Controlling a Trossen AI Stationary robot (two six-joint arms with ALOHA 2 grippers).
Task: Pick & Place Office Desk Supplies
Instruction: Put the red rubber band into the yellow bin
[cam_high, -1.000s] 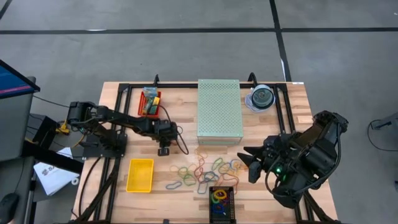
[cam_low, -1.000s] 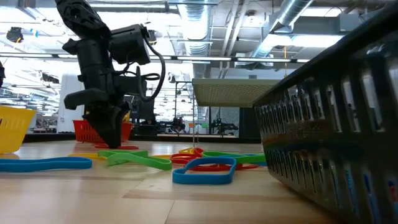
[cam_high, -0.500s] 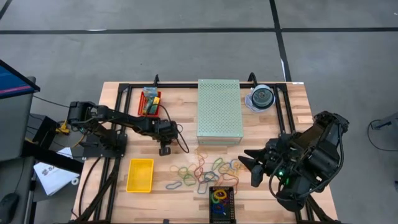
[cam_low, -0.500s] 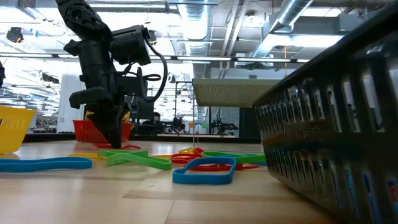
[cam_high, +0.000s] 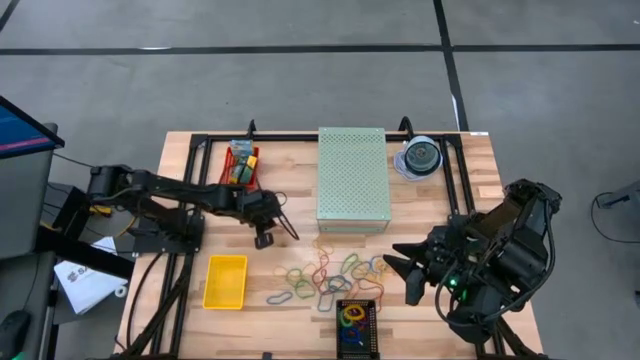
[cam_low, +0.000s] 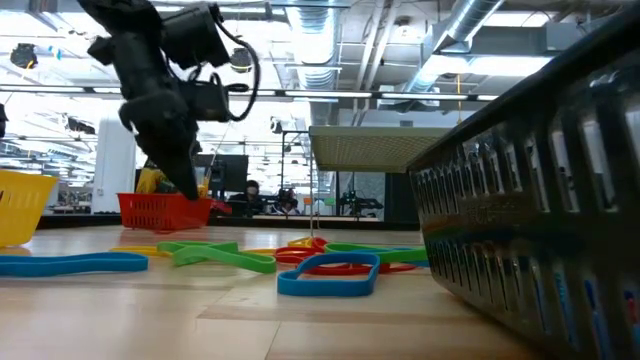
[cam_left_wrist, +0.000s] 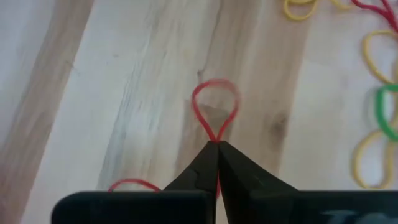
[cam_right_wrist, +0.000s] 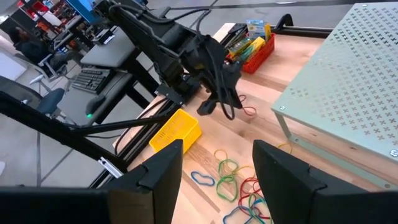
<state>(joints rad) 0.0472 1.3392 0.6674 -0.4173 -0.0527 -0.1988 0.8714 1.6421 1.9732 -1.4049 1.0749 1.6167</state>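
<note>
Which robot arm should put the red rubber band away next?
Probably the left. The left gripper is already shut on the red rubber band, lifted near the red basket and yellow bin. The right gripper waits open and empty by the band pile.

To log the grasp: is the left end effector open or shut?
Shut: the left end effector pinches a thin red rubber-band loop between its closed tips.
</note>
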